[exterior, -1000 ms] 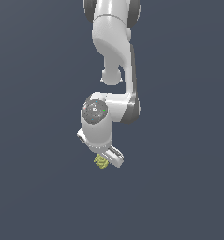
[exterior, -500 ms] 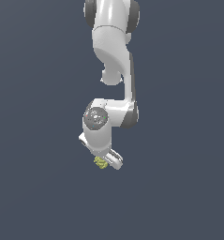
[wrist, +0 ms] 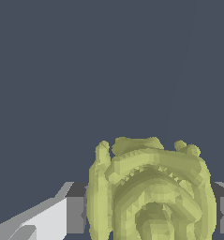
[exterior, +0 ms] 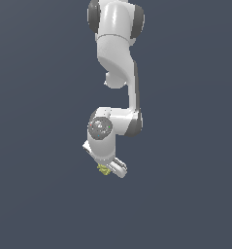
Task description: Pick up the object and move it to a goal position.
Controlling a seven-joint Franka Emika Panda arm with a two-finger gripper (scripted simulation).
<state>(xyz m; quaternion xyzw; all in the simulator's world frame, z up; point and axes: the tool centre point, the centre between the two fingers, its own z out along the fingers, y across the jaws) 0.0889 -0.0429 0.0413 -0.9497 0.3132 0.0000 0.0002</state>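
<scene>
Little has changed over the last second: the block [exterior: 103, 169] has only crept slightly downward in the exterior view along with the arm [exterior: 118, 58]. Olive-yellow and lumpy, with a ring-like mark on its face, the block [wrist: 150, 192] sits between the fingers [exterior: 107, 169], which are closed against its two sides. Around them is plain dark grey background, with no tabletop visible.
</scene>
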